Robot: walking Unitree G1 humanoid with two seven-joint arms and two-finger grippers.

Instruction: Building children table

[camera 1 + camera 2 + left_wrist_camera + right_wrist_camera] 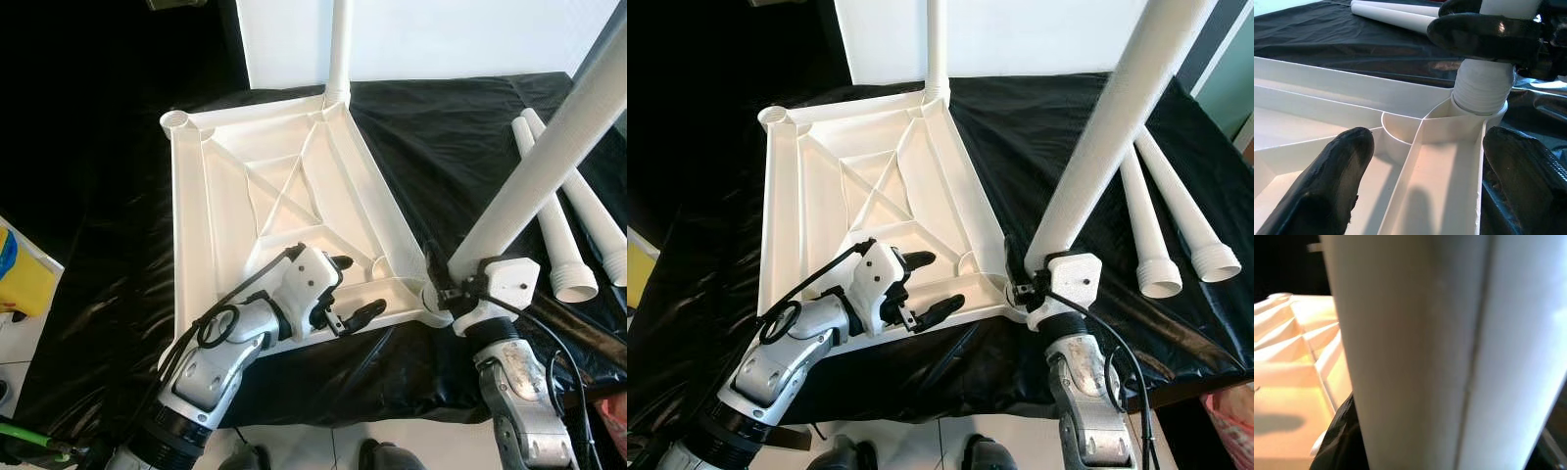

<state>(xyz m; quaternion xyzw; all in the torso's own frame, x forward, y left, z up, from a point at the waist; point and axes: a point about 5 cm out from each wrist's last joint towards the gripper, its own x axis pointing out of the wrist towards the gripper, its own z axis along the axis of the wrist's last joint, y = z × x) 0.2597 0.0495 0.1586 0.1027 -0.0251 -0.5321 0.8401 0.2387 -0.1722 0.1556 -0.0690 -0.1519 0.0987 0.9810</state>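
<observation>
Right jaws clamped on table leg [549, 162], tabletop [225, 196] corner socket

No readable text, labels or numbers anywhere; yellow object [22, 274] at edge possibly printed, illegible.

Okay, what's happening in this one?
The robot is assembling a small white table. The tabletop lies upside down on black sheeting, with one leg already standing in a far corner. The right claw holds a second leg with its threaded end at the near corner socket. The left claw is open over the near rim. Two spare legs lie to the right.
</observation>
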